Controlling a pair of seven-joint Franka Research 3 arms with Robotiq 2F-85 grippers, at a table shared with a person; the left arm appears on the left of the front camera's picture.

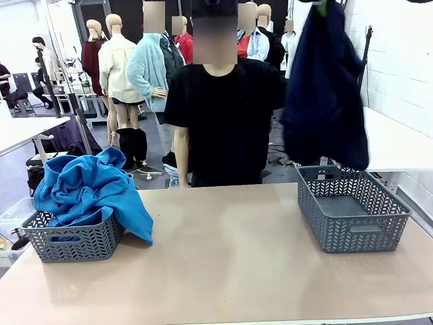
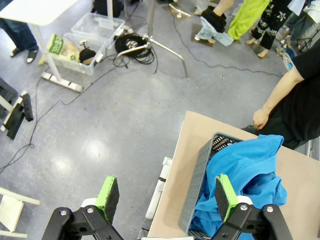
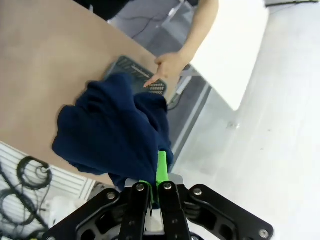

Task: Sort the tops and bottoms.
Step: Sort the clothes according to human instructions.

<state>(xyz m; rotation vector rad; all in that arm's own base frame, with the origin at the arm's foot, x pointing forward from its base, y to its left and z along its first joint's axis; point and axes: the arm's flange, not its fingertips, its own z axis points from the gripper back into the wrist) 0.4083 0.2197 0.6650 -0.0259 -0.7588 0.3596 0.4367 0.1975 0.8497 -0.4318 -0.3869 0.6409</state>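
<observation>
My right tool (image 3: 154, 187) clamped on dark bottoms (image 1: 323, 88), upper right of frame, above empty basket (image 1: 352, 210); next I lower, release. Left tool (image 2: 165, 197) apart, idle.

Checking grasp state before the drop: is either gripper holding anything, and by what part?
Right gripper is shut on the dark navy garment, pinching a bunched fold at its top so it hangs over the right basket. Left gripper is open, holding nothing.

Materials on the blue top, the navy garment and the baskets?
Blue top: soft matte fabric, maybe fleece; it bunches in thick rounded folds. Navy garment: matte cloth, hangs limp from the right gripper. Baskets: likely moulded grey plastic with rigid herringbone cut-outs.
</observation>
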